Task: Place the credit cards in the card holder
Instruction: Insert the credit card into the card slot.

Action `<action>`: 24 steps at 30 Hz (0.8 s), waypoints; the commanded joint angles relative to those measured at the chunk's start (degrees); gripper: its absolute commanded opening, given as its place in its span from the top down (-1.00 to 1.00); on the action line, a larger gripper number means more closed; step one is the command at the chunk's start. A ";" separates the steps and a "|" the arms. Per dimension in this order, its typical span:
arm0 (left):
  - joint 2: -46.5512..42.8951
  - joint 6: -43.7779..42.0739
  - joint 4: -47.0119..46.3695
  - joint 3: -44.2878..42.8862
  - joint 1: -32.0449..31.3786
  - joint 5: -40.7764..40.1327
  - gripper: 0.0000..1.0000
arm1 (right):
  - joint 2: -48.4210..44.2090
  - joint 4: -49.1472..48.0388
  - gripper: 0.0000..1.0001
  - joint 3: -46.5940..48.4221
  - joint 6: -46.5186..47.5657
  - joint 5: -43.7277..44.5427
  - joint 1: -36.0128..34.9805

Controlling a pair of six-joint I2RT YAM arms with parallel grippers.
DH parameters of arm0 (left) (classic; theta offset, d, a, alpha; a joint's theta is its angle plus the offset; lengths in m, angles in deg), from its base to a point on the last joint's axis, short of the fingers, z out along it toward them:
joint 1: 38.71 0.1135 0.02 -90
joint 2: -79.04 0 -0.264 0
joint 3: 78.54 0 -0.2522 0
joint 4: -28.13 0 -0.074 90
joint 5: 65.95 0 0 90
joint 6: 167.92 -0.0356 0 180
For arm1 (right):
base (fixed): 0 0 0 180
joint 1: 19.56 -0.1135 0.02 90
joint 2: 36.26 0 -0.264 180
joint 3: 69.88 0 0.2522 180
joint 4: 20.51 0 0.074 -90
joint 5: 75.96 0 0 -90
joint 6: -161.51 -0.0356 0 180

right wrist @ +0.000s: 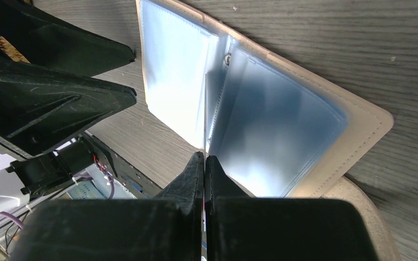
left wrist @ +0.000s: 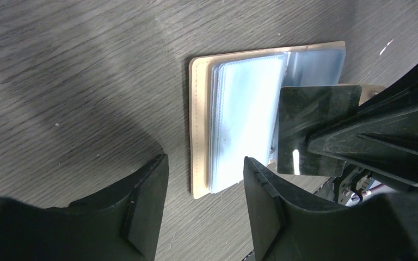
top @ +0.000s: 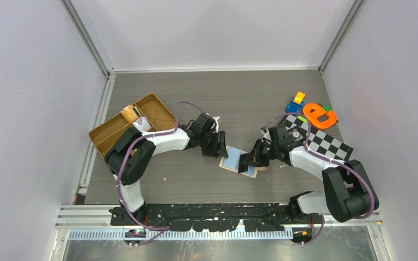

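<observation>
The card holder (left wrist: 239, 109) lies spread open on the tabletop (top: 196, 179), mid-scene just beyond the arm bases, with its clear sleeves facing up. My right tool (right wrist: 204, 159) is clenched on a credit card (left wrist: 310, 128) held over those sleeves. I cannot tell whether the card touches them. The right wrist view shows the card only as a thin line between the fingers. The left wrist view shows its dark, glossy face, which is also visible to the overhead camera. My left tool (left wrist: 206, 163) is released, jaws apart with nothing between them, at the holder's far-left side. Farther left, the wicker tray (top: 100, 138) holds a brown item (top: 129, 114) and a white item (top: 141, 125) near its divider. I can't make out what either is. At far right are a checkered board (top: 326, 142), an orange "e" shape (top: 319, 116) and a blue-and-yellow toy (top: 295, 103).
</observation>
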 commanded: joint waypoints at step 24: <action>2.57 -3.63 4.55 -1.98 -1.05 -4.52 0.19 | -0.78 -8.13 0.99 -3.39 -2.15 -2.37 0.20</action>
